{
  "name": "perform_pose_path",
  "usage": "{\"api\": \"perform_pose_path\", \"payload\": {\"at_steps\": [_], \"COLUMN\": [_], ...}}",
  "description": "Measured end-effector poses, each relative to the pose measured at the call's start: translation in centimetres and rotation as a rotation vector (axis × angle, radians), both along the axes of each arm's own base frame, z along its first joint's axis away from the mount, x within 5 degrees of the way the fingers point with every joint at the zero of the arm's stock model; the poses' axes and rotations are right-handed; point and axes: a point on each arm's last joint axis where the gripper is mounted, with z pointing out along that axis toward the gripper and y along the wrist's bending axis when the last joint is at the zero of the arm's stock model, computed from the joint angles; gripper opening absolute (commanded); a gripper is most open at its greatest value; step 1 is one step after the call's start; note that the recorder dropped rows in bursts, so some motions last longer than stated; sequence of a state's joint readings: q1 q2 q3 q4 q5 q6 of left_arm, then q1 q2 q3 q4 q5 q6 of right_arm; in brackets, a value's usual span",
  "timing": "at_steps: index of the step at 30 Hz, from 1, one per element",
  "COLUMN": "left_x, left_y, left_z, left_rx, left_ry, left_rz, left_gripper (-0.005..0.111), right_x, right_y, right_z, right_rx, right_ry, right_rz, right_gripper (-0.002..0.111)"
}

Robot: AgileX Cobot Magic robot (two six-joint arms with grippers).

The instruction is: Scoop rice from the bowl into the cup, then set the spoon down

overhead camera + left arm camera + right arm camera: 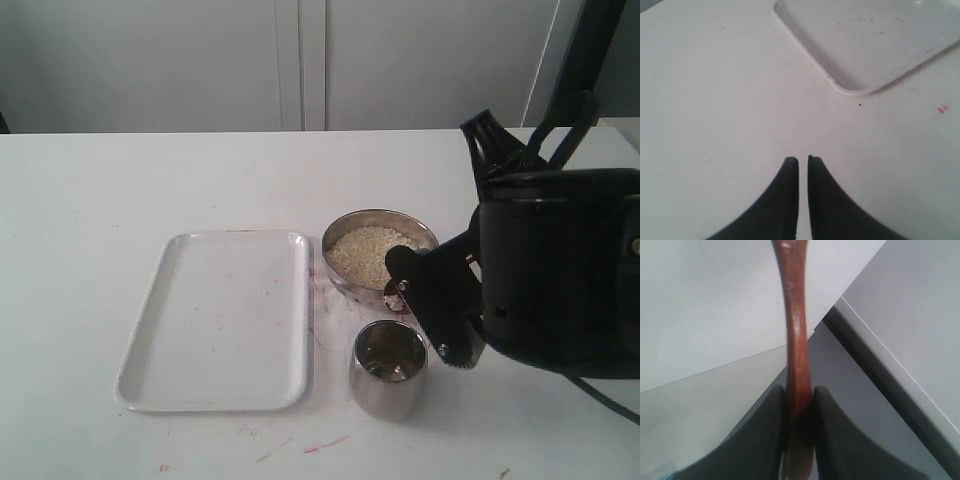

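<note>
The silver bowl holds off-white rice near the table's middle. In front of it stands the steel cup, upright, with a little something at its bottom. My right gripper hangs high up, well to the right of the bowl and cup. It is shut on the reddish-brown wooden spoon. The right gripper clamps the handle between both fingers. Away from all of these, my left gripper hovers shut and empty over bare table.
A white rectangular tray lies left of the bowl and cup, and its rounded corner shows in the left wrist view. The right arm's bulky black body fills the right side. A pale wall runs behind the table.
</note>
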State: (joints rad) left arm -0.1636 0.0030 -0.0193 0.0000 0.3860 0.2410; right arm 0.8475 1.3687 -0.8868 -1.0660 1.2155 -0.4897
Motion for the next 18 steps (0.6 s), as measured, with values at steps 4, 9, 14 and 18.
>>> {"api": "perform_pose_path", "payload": {"at_steps": [4, 9, 14, 18], "left_x": [0.0, 0.0, 0.0, 0.0], "left_y": [0.0, 0.0, 0.0, 0.0], "left_z": [0.0, 0.0, 0.0, 0.0], "left_rx": [0.0, 0.0, 0.0, 0.0], "left_ry": [0.0, 0.0, 0.0, 0.0], "left_rz": [0.0, 0.0, 0.0, 0.0], "left_gripper": [0.014, 0.014, 0.014, 0.014], "right_x": [0.05, 0.39, 0.44, 0.53], "right_y": [-0.01, -0.03, -0.03, -0.03], "right_z": [0.06, 0.58, 0.65, 0.8], "right_rx": [-0.006, -0.13, -0.241, -0.276], "right_ry": [-0.006, -0.01, 0.045, 0.044], "right_rz": [0.004, 0.088, 0.165, 0.185], "right_gripper": [0.0, 0.0, 0.0, 0.0]}}
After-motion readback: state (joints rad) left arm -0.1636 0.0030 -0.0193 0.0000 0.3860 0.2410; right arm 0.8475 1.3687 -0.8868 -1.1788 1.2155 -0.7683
